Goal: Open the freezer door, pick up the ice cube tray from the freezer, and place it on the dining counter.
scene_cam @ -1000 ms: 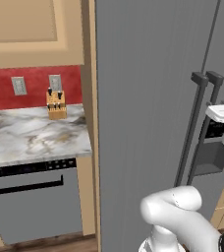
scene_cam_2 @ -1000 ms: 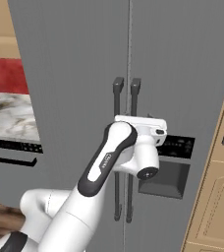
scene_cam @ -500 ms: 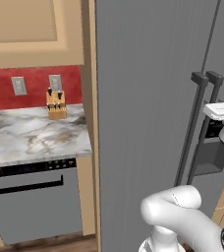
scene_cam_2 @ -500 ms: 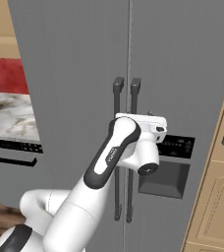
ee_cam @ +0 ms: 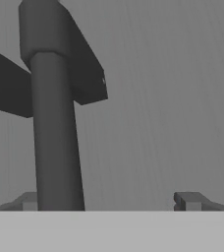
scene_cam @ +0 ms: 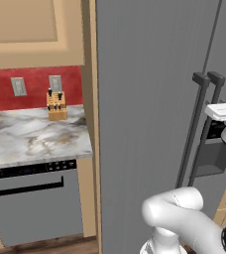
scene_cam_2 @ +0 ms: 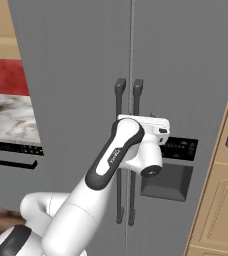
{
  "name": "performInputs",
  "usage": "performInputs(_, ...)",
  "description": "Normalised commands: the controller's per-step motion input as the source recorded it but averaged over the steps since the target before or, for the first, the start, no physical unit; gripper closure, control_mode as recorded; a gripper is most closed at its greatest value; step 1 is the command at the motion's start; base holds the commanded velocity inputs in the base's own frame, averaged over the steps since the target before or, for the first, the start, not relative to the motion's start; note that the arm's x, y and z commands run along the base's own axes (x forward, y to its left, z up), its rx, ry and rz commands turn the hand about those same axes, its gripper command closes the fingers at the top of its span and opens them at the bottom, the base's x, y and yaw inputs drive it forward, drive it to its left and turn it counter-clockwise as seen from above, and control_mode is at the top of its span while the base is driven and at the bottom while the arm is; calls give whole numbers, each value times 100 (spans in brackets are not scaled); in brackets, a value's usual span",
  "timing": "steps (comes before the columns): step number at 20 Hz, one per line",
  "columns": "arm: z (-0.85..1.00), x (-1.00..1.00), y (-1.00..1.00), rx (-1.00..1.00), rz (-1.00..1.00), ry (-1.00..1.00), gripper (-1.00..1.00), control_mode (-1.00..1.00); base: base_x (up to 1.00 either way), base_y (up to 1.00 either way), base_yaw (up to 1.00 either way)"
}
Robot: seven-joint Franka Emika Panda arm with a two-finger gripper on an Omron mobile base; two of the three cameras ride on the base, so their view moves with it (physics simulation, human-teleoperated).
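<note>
The freezer [scene_cam: 144,99] is a tall grey appliance with two shut doors and a pair of dark vertical bar handles [scene_cam_2: 127,100] at the middle seam. My gripper [ee_cam: 109,202] is open right at these handles. One handle bar [ee_cam: 55,138] stands between my fingertips [ee_cam: 187,201], close to the left one, with the grey freezer door [ee_cam: 158,123] just behind it. In the right base view my white hand [scene_cam_2: 146,132] covers the middle of both handles. The ice cube tray is hidden behind the shut doors. The dining counter is out of view.
A dark dispenser recess [scene_cam_2: 166,180] is set in the right door, below my hand. Left of the freezer lie a marble worktop [scene_cam: 30,139] with a knife block [scene_cam: 56,106] and a red backsplash, and a grey dishwasher front [scene_cam: 30,203]. Tan cabinets [scene_cam_2: 216,200] stand to the right.
My hand has crept slightly up and in toward the handles. The gripper has stayed open and the doors have stayed shut.
</note>
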Motion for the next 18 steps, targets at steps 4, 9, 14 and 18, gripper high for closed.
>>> performInputs(4,0,7,0,0,0,0,-100,-100,0,0,0)
performInputs(9,0,0,0,0,0,0,-100,-100,0,0,0)
performInputs(14,0,0,0,0,0,0,-100,-100,0,0,0)
performInputs(18,0,0,0,0,0,0,100,-100,0,0,0)
